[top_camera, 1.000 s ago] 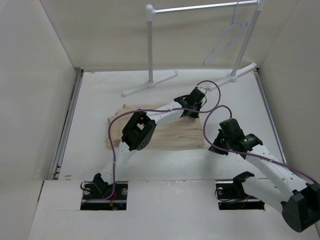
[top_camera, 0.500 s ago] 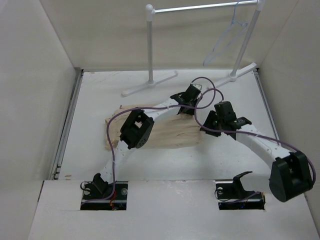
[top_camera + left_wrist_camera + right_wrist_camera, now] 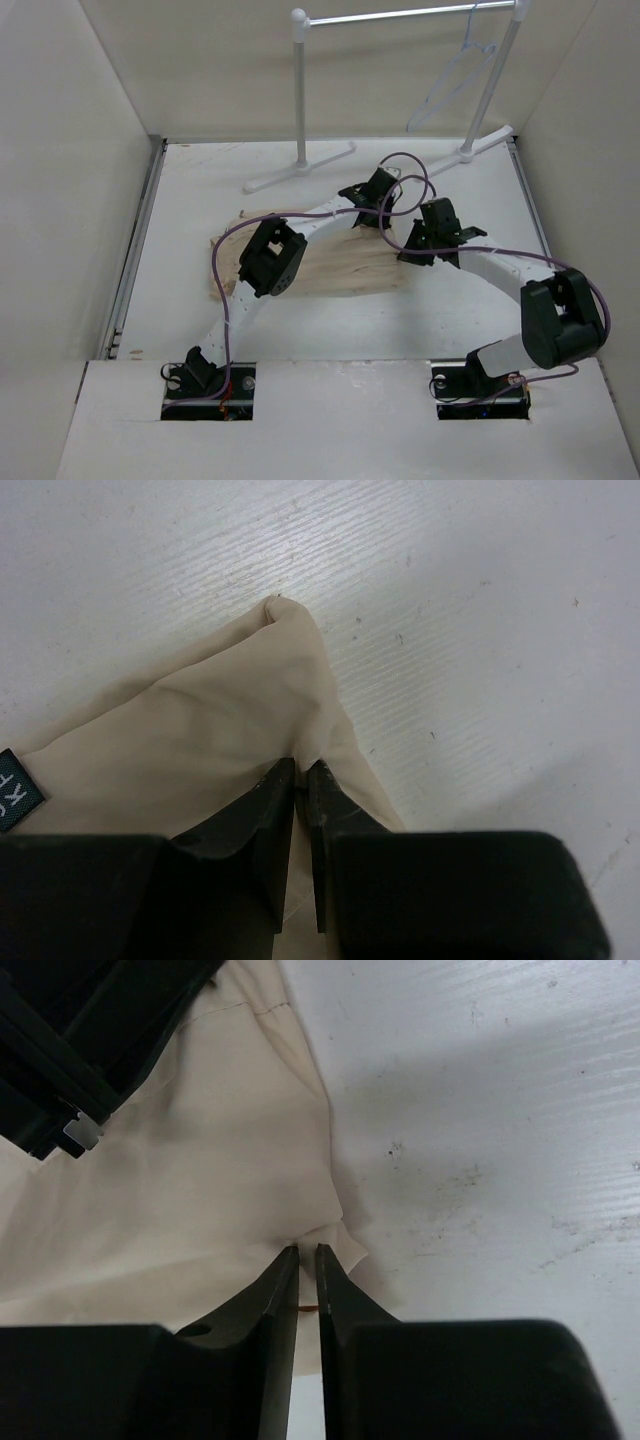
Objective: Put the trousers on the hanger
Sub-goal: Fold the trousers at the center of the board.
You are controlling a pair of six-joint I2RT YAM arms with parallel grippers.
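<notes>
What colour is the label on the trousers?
Dark teal with pale letters. The label on the trousers shows best in the left wrist view.

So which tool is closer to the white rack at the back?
The left tool. It reaches over the trousers to their far corner, nearest the rack. The right tool pinches the cloth nearer the front.
</notes>
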